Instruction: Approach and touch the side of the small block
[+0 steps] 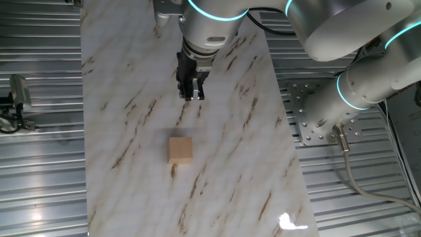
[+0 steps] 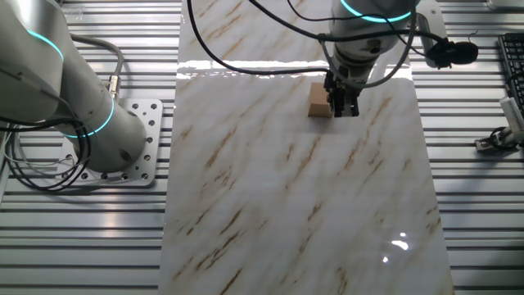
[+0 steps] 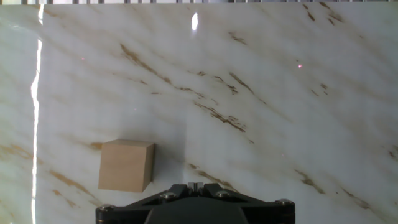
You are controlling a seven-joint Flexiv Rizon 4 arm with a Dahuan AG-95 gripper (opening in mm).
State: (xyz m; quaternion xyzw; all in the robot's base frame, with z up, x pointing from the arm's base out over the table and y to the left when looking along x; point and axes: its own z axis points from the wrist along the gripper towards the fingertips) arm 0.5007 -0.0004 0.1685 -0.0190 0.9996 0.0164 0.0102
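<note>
Gripper (image 1: pixel 192 92) above marble table (image 1: pixel 250 145); small block (image 1: pixel 180 149) apart, untouched

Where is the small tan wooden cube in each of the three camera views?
One fixed view: small tan wooden cube sits centre frame, below the dark gripper.
Other fixed view: cube sits upper centre-right, partly behind the gripper.
Hand view: cube sits lower left.
Shared landmark: the brown-veined white marble tabletop under it.

Plain tan small block (image 1: pixel 180 149) on white marble table (image 1: pixel 131 131) streaked with brown veins
</note>
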